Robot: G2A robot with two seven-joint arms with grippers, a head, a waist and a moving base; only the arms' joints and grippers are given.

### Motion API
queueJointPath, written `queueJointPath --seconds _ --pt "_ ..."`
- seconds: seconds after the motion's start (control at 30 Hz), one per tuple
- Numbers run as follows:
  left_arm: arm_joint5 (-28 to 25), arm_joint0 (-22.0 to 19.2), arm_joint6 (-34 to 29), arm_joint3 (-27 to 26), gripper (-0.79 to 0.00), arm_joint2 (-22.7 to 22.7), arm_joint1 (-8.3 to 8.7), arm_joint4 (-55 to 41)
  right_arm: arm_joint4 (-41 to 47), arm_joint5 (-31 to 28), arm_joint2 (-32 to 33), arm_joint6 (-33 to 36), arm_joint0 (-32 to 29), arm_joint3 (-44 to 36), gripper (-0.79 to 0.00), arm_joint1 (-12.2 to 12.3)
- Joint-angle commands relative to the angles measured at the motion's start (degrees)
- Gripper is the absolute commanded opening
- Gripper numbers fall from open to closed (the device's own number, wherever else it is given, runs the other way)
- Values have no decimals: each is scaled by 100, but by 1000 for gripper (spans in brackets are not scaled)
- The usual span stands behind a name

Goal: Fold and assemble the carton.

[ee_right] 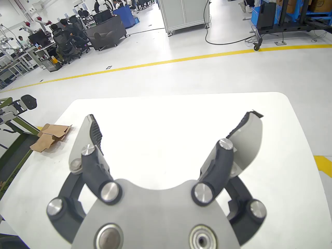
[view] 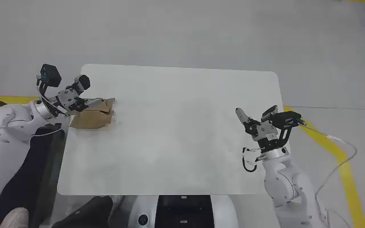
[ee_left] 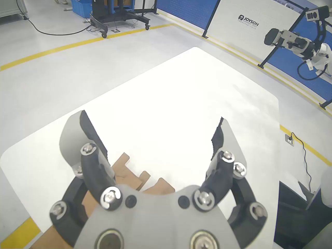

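Left end effector [ee_left: 153,120] was seen spread wide, with nothing gripped, over a partly folded brown cardboard carton [view: 94,118]; whether contact was made could not be told. The carton was laid at the left edge of the white rounded tabletop [view: 182,148], near its far left corner. The right end effector [ee_right: 172,116] was likewise held wide and empty over the right edge, well apart from the carton.

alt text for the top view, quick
A partly folded brown carton lies at the left edge of a white table, with the open left gripper over it. The open right gripper is at the opposite edge, apart from the carton.
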Motion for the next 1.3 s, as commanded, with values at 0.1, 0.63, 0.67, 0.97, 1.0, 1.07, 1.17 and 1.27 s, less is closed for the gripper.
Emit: queueJointPath --seconds 0.1,0.63,0.67,0.97,1.0,1.07,1.17,1.27 --pt "0 0 0 0 0 0 0 0 0 0 0 0 0 0 -1 0" --pt "21 -459 -2280 971 0 264 2 -2070 0 0 0 0 0 0 0 0" --pt "42 -520 -2558 1121 0 291 9 -2375 0 0 0 0 0 0 0 0" --pt "372 -1425 -4967 2370 0 526 29 -4262 0 0 0 0 0 0 0 0" --pt "380 -1540 -4975 2501 0 567 26 -4181 0 0 0 0 0 0 0 0" --pt "318 -1627 -4914 2666 0 646 24 -4070 0 0 0 0 0 0 0 0" --pt "299 -1706 -4894 2841 0 723 22 -4045 0 0 0 0 0 0 0 0" --pt "299 -1706 -4894 2841 0 723 22 -4045 0 0 0 0 0 0 0 0"
